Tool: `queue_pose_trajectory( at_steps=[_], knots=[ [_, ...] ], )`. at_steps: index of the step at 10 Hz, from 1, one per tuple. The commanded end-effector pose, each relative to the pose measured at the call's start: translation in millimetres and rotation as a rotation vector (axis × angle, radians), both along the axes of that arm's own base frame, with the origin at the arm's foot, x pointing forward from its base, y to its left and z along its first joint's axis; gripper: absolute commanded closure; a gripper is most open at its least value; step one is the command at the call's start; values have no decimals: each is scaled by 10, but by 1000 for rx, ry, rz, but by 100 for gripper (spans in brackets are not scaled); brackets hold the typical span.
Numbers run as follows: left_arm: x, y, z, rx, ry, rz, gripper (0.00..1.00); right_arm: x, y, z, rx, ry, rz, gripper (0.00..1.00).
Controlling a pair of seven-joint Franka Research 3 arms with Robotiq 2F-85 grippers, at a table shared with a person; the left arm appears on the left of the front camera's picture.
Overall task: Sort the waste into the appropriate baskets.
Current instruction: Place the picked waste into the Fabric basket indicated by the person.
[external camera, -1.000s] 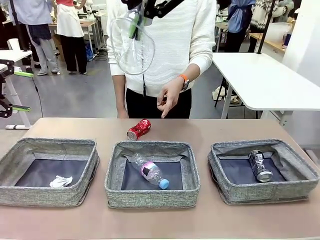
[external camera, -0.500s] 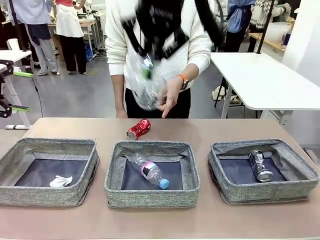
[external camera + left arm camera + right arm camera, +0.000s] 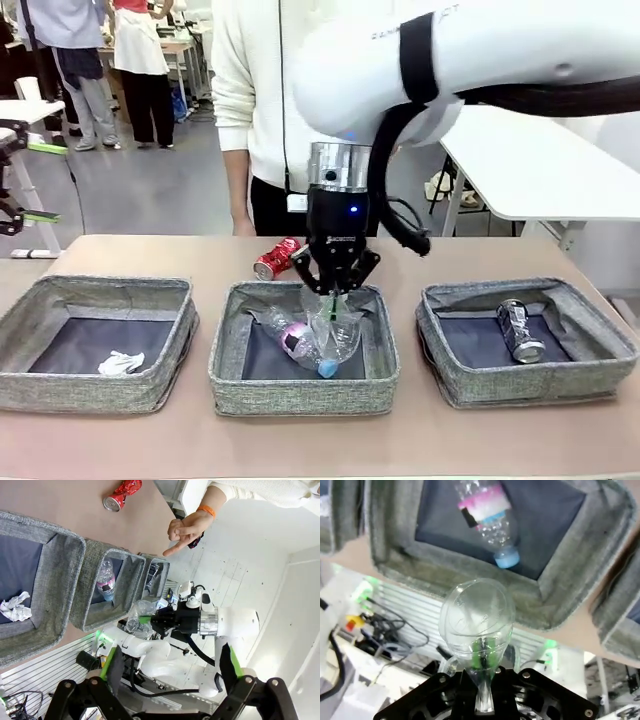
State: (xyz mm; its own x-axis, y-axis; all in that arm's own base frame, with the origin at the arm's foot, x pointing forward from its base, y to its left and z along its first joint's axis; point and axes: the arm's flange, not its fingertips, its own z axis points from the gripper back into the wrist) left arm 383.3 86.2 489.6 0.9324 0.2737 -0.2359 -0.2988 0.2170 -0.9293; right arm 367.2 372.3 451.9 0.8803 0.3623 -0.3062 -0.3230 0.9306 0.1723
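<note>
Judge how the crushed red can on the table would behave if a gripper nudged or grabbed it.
The red can lies on its side, so a nudge would probably roll it unevenly, given its dents. It looks empty and crumpled, so it is likely light. Its creased walls would probably give further under a squeeze.

Bright even light, soft shadows, wide-angle distortion

Three baskets are counted on the table: a left basket, a middle basket and a right basket. Two cans are seen, a red can on the tabletop and a dark can in the right basket. One bottle, one plastic cup and one paper ball are counted. One person's hand is shown.
</note>
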Motion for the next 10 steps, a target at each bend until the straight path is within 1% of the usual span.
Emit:
queue_pose_trajectory(
  at_steps=[1,3,4,5,6,7,8,10],
  knots=[
    [-24,0,19,8,2,-1,0,56,31,224,1,-62,40,96],
    [-24,0,19,8,2,-1,0,85,26,249,13,-82,16,96],
    [-24,0,19,8,2,-1,0,114,5,250,14,-102,-22,96],
    [-24,0,19,8,2,-1,0,163,-20,253,34,-127,-78,80],
    [-24,0,19,8,2,-1,0,220,-39,254,51,-171,-118,41],
    [-24,0,19,8,2,-1,0,233,-36,274,67,-162,-110,24],
    [-24,0,19,8,2,-1,0,237,-36,280,65,-160,-106,0],
    [-24,0,19,8,2,-1,0,241,-81,299,64,-163,-124,0]
  ],
)
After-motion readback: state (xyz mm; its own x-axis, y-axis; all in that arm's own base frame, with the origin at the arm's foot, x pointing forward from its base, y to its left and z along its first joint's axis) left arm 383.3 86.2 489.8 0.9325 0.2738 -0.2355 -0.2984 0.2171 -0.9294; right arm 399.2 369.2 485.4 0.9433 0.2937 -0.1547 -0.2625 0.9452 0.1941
